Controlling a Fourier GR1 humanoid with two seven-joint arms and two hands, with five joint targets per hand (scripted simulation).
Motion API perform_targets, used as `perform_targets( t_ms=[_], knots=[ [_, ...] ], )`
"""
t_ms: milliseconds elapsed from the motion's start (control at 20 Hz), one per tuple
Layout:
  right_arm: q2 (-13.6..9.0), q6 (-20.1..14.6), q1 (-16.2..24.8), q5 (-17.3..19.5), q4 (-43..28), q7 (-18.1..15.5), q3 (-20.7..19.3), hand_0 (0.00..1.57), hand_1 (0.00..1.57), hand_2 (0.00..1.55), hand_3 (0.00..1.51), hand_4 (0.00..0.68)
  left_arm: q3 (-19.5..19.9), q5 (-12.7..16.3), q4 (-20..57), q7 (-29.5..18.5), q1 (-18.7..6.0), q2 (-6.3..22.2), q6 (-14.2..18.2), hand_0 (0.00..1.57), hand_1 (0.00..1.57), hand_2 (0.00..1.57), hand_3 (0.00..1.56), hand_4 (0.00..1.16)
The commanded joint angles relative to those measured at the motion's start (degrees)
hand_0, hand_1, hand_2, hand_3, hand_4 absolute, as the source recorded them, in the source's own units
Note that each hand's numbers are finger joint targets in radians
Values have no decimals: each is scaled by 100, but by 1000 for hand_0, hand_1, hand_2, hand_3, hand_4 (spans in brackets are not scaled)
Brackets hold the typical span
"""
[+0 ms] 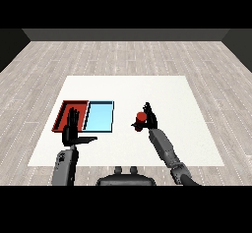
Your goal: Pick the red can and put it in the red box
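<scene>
While the right hand point(148, 117) is at the can, here is the scene, line by line:

Can: 1 red can point(141, 119), small and upright, right of centre against the white surface point(128, 87), well apart from both trays.

Right hand: open at the can's right side, not yet curled round it, fingers rising behind it and thumb reaching across its front. Whether the can is lifted off the surface or stands on it cannot be told.

Left hand: the left hand point(72, 129) is spread and holds nothing, fingers straight and pointing up, thumb stuck out to the right. It hovers in front of the red tray's near edge.

Red tray: 1 red tray point(63, 110), at the left of the surface, nothing seen lying in it.

Blue tray: 1 light blue tray point(100, 116), touching the red tray's right side, between the red tray and the can.

Handling, as a judgement: the can looks stiff, light and smooth-sided, so it may slip or tip if tilted. It is not likely to break.

Where to hold, as a judgement: round the middle of its side wall, kept upright, as the right hand is placed to do.

Count: 1 can, 2 trays, 2 hands.

Route, as a judgement: the can must travel left, past the blue tray, to reach the red tray.
</scene>
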Motion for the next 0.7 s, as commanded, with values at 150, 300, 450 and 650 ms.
perform_targets(
  t_ms=[150, 300, 450, 650],
  knots=[
    [-25, 255, -158, 223, 247, -24, -260, 0, 0, 0, 0, 0, 110, 151, 39, 185, -101, 74, -79, 0, 0, 0, 0, 0],
    [14, -21, -37, -49, 258, -39, -56, 0, 0, 350, 121, 0, -149, 6, -228, 188, 64, -167, 104, 0, 0, 0, 0, 0],
    [14, -725, -437, -336, 424, 59, 354, 1470, 1470, 1469, 1434, 579, 66, 41, 311, -268, -60, 39, -146, 0, 0, 0, 0, 0],
    [14, -1069, -151, 77, -226, 446, 422, 1498, 1498, 1468, 1441, 667, 175, 206, -88, -176, 286, 125, -247, 0, 0, 0, 0, 0]
  ],
)
